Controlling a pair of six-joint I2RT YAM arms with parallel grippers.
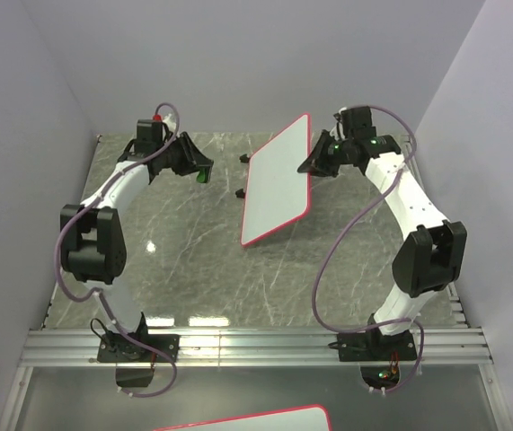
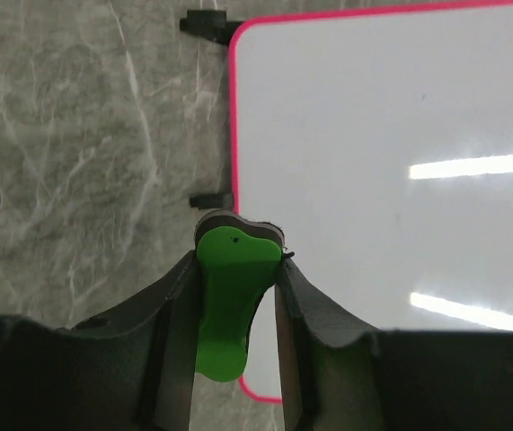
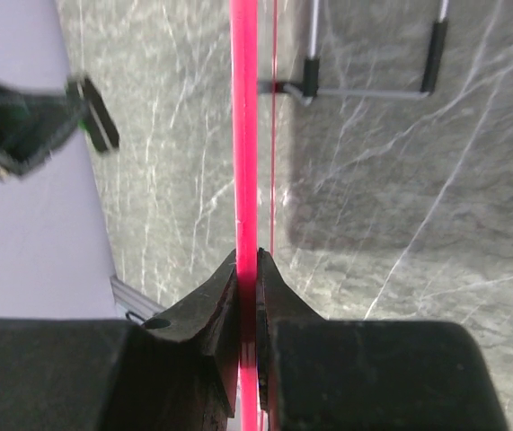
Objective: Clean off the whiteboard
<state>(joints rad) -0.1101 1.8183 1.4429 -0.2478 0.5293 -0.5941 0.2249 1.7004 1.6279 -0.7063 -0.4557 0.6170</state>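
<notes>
Now we pinch the whiteboard (image 1: pixel 277 184) by its pink rim in our right gripper (image 3: pixel 247 266). It stands tilted over the marble table (image 1: pixel 193 269), while our left gripper (image 2: pixel 238 260) clenches a green eraser (image 2: pixel 227 310) just beside its left edge.

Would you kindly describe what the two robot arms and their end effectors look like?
The left arm and right arm have white curved shells, bulky black joint housings and a looping mauve cable each. The left end effector and right end effector have black tapered fingers.
</notes>
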